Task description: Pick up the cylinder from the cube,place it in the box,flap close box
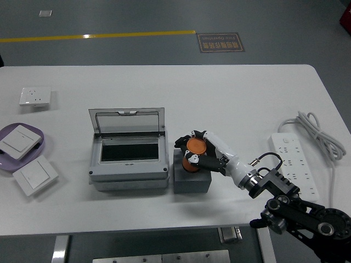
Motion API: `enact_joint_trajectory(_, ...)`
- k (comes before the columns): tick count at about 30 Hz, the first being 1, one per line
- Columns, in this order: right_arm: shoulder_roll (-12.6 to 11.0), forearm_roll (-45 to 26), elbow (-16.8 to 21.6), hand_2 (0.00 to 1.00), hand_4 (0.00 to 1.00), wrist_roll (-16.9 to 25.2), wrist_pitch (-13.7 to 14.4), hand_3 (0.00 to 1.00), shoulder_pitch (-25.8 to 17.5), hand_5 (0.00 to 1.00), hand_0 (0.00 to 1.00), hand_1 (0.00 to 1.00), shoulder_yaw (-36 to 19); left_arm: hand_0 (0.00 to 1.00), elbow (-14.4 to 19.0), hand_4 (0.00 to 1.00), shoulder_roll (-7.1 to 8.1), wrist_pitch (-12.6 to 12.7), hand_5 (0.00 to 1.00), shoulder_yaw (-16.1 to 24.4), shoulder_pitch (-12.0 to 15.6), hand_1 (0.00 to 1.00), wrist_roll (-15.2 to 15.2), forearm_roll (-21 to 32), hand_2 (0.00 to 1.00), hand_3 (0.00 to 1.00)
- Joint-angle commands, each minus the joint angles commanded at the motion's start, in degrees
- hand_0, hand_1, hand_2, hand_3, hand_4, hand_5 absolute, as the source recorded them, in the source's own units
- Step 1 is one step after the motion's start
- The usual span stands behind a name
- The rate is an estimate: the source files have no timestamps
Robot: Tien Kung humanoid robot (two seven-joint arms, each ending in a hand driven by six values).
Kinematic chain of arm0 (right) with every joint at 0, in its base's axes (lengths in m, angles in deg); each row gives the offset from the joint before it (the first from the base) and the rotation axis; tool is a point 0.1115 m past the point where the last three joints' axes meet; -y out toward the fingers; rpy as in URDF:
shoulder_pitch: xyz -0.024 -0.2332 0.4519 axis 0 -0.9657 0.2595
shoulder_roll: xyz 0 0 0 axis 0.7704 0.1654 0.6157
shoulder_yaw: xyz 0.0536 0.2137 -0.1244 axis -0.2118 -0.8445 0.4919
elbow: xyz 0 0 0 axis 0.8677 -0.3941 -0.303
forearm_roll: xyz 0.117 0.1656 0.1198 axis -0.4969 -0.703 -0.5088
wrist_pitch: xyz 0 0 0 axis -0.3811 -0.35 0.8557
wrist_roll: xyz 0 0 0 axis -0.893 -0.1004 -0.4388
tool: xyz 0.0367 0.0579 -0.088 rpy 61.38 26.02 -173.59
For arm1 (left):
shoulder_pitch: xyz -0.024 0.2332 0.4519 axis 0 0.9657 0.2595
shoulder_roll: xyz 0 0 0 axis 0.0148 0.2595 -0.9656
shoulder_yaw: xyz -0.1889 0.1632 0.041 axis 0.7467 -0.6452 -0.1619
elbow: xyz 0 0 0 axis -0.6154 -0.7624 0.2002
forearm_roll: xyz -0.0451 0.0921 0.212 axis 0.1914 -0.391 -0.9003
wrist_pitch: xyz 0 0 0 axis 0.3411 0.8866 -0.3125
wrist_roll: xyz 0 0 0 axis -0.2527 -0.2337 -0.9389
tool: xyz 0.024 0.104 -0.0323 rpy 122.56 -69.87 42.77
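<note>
An orange cylinder (193, 154) stands on a dark grey cube (192, 177) right of the box. The grey box (129, 156) sits mid-table with its clear lid (128, 121) flipped up toward the back, its dark inside showing. My right hand (202, 150) reaches in from the lower right, its white and black fingers curled around the cylinder on top of the cube. The left arm is out of view.
A white power strip (293, 163) with its coiled cable lies at the right. A white socket plate (35, 96) lies at the back left. A purple dish (22, 147) holds a white switch, and another switch (35, 174) lies beside it.
</note>
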Motion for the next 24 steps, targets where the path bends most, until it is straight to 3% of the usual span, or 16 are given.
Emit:
enact_joint_trajectory(5, 0.0, -2.2, 1.8, 0.485, 0.108, 0.5, 0.5, 0.380, 0.2, 0.002, 0.652, 0.555, -1.2, 0.669, 0.0, 0.680, 0.08, -0.1, 0.217, 0.0, 0.0, 0.681, 0.0, 0.1, 0.658, 0.683)
enact_joint_trajectory(13, 0.9, -6.2, 8.0, 0.480, 0.119, -0.3, 2.2, 0.359, 3.5, 0.002, 0.657, 0.543, -1.0, 0.669, -0.1, 0.681, 0.23, -0.2, 0.219, -0.1, 0.0, 0.682, 0.0, 0.3, 0.658, 0.683)
enact_joint_trajectory(14, 1.3, -6.4, 8.7, 0.393, 0.131, -0.6, 2.3, 0.287, 4.4, 0.002, 0.489, 0.424, -0.5, 0.669, -0.1, 0.681, 0.25, -0.2, 0.226, -0.1, 0.0, 0.682, 0.0, 0.4, 0.661, 0.685)
enact_joint_trajectory(19, 3.3, -6.1, 9.8, 0.393, 0.131, -3.2, 1.9, 0.287, 9.3, 0.002, 0.489, 0.424, 3.4, 0.669, -0.1, 0.681, 0.42, -0.3, 0.226, -0.4, 0.0, 0.682, 0.0, 0.5, 0.661, 0.685)
enact_joint_trajectory(20, 3.7, -5.4, 9.6, 0.342, 0.025, -4.2, 1.8, 0.246, 10.6, 0.002, 0.179, 0.266, 4.3, 0.669, -0.1, 0.680, 0.49, -0.3, 0.228, -0.4, -0.1, 0.681, 0.0, 0.6, 0.661, 0.685)
enact_joint_trajectory(24, 5.6, -0.7, 8.0, 0.342, 0.025, -9.1, 1.6, 0.246, 14.8, 0.002, 0.179, 0.266, 6.8, 0.669, -0.1, 0.680, 0.66, -0.2, 0.228, -0.9, 0.0, 0.681, 0.0, 0.9, 0.661, 0.685)
